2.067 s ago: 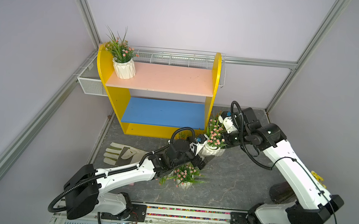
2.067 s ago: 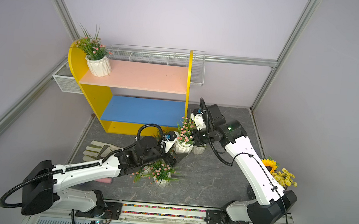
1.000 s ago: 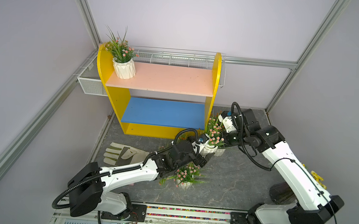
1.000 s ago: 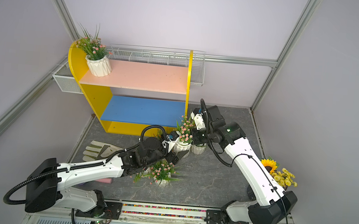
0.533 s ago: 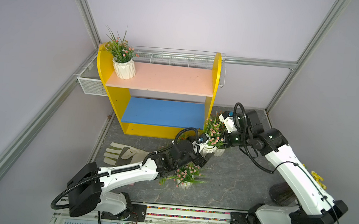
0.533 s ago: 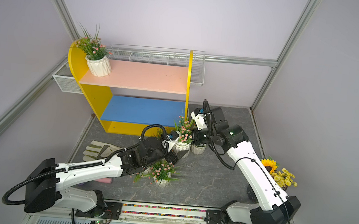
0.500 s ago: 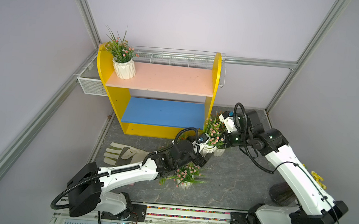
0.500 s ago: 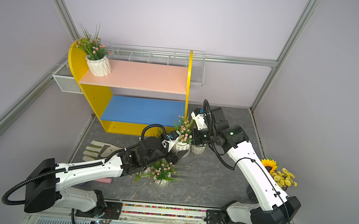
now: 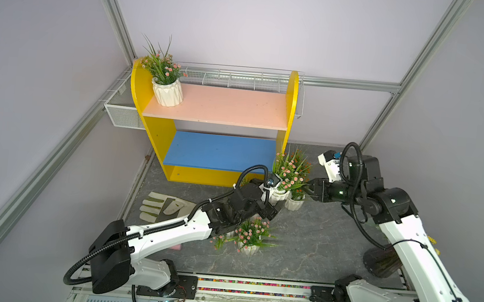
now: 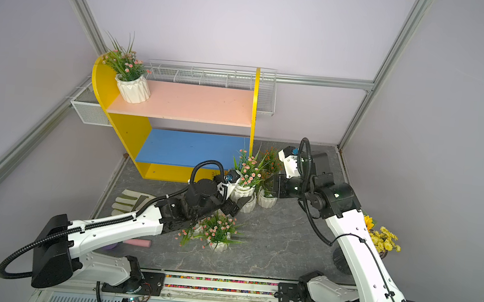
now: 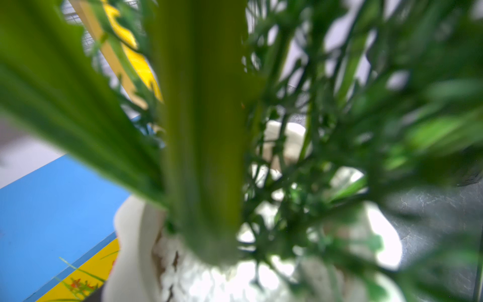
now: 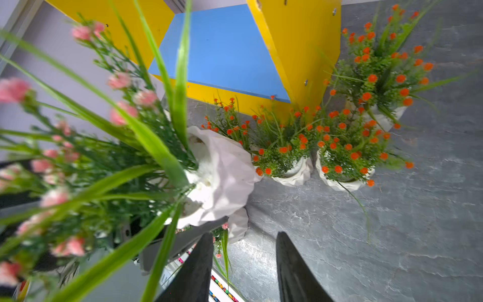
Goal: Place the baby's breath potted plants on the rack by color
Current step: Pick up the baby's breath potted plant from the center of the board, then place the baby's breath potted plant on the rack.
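The rack point(image 9: 214, 106) stands at the back, with a blue lower board point(image 9: 219, 152). One pink baby's breath potted plant point(image 9: 167, 93) sits at the left end of its pink upper board. My left gripper point(image 9: 274, 200) is shut on the white pot of another pink plant point(image 9: 279, 195), tilted, just off the rack's right front corner. In the right wrist view this pot point(image 12: 222, 177) rests against a grey finger point(image 12: 183, 240). My right gripper point(image 12: 243, 238) hangs open and empty beside it. Several orange plants point(image 12: 285, 157) stand by the rack's side panel. A pink plant point(image 9: 248, 240) stands under my left arm.
A work glove point(image 9: 162, 207) lies on the grey floor left of my left arm. A sunflower bouquet point(image 10: 384, 236) in a dark vase point(image 9: 381, 262) stands at the far right. White wire baskets point(image 9: 123, 113) hang behind and beside the rack. A pink stick point(image 10: 138, 242) lies near the front.
My right gripper has opened, let go of the pink plant and drawn back a little to the right. My left gripper has closed on that plant's pot.
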Available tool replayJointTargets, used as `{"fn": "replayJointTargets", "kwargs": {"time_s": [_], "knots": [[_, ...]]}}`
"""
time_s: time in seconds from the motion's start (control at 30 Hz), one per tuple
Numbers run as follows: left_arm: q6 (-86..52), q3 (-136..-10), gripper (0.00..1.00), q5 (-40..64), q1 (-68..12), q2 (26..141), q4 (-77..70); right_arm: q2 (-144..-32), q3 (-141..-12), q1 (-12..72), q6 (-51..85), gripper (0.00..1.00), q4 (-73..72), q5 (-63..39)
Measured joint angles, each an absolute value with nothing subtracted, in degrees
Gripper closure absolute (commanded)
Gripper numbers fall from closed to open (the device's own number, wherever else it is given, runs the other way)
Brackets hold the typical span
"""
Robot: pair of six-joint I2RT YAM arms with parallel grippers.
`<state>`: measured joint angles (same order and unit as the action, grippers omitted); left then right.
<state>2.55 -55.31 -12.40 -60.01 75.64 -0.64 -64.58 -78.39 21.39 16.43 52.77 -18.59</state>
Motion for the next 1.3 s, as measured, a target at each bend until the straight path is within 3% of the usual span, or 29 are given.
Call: {"fn": "replayJointTargets", "kwargs": {"time_s": [0.33,0.8,1.3], "knots": [[1.8,-60.8,0.43,-12.5,-54.3,72.0,9.6,-60.1,-67.4,14.3,16.5,0.55,51.4,-21.5],[1.1,-74.6,0.42,-15.0,-44.8,68.5,22.9,-55.3,-57.6,14.0,18.1,0.52,46.2,-25.0],[0.5,-88.9,0.42,-10.2,-35.1,71.1,31.0,-53.8,-57.0,14.0,18.4,0.51,45.3,-25.8]]}}
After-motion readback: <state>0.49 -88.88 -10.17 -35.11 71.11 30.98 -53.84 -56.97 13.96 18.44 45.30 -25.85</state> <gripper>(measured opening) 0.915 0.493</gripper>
